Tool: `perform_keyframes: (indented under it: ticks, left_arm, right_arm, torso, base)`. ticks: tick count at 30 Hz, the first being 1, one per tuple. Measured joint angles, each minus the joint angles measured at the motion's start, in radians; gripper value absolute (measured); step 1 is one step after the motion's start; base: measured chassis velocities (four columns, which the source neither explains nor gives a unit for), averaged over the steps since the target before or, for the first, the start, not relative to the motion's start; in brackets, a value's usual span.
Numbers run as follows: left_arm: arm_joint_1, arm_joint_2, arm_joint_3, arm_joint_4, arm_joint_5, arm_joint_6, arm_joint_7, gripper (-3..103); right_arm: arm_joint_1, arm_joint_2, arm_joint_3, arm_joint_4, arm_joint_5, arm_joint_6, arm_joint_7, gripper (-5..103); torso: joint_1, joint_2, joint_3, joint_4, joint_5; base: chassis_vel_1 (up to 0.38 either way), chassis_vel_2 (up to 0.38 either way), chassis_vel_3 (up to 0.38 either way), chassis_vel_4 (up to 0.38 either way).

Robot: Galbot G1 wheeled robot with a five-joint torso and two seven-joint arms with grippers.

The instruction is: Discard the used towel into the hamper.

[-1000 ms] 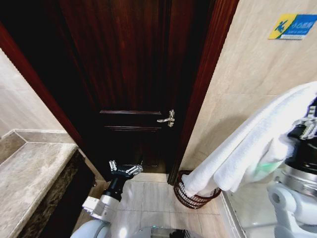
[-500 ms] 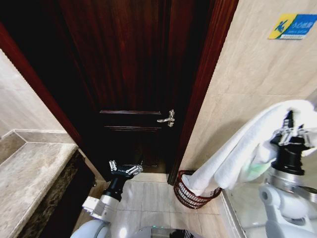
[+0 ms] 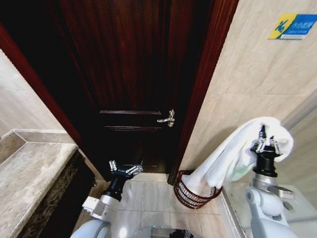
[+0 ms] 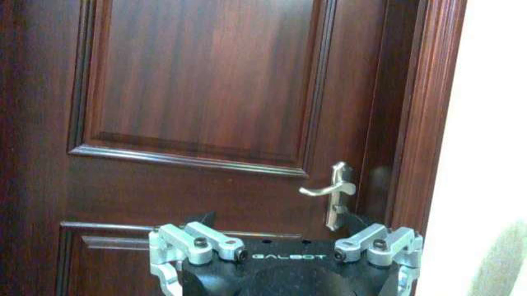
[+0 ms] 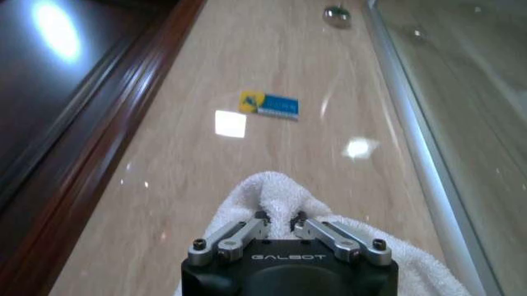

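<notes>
At the lower left of the head view a stone counter (image 3: pixel 34 168) runs beside the dark wooden door (image 3: pixel 129 74), whose lever handle (image 3: pixel 167 119) sits near the frame's middle. Just below, the left gripper (image 3: pixel 125 168) hangs idle in front of the door with its fingers spread apart and nothing between them; the word GALBOT is printed on its body in the left wrist view. Lower centre-right, the hamper (image 3: pixel 190 194) stands on the tiled floor against the door frame and the beige wall. The white towel (image 3: pixel 233 153) drapes from the right gripper (image 3: pixel 267 141), at the right of the frame, down to the hamper, its lower end already at or inside the rim. That gripper is pinched tight on a fold of the towel, as the right wrist view shows, with GALBOT on its body too. The main risk, as I judge it, is that most of the cloth lies outside the small basket, so letting go from this spot could leave it hung over the rim or tip the light wire hamper. A blue and yellow sign (image 3: pixel 293 26) is fixed at the upper right; its writing is too small to read.
</notes>
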Motion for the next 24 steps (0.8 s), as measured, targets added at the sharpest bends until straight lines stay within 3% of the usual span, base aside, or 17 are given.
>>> perform_keyframes:
  ticks: [9,24]
  left_arm:
    - [0.000,0.000,0.000,0.000,0.000,0.000,0.000,100]
    - [0.000,0.000,0.000,0.000,0.000,0.000,0.000,100]
  right_arm:
    - [0.026,0.014,-0.017,-0.167,-0.026,0.071,-0.039,9]
    - [0.068,0.039,-0.041,-0.303,-0.059,0.084,-0.070,9]
  torso:
    - [0.000,0.000,0.000,0.0000,0.0002]
    - [0.000,0.000,0.000,0.0000,0.0001]
  base:
    - [0.000,0.000,0.000,0.000]
    - [0.000,0.000,0.000,0.000]
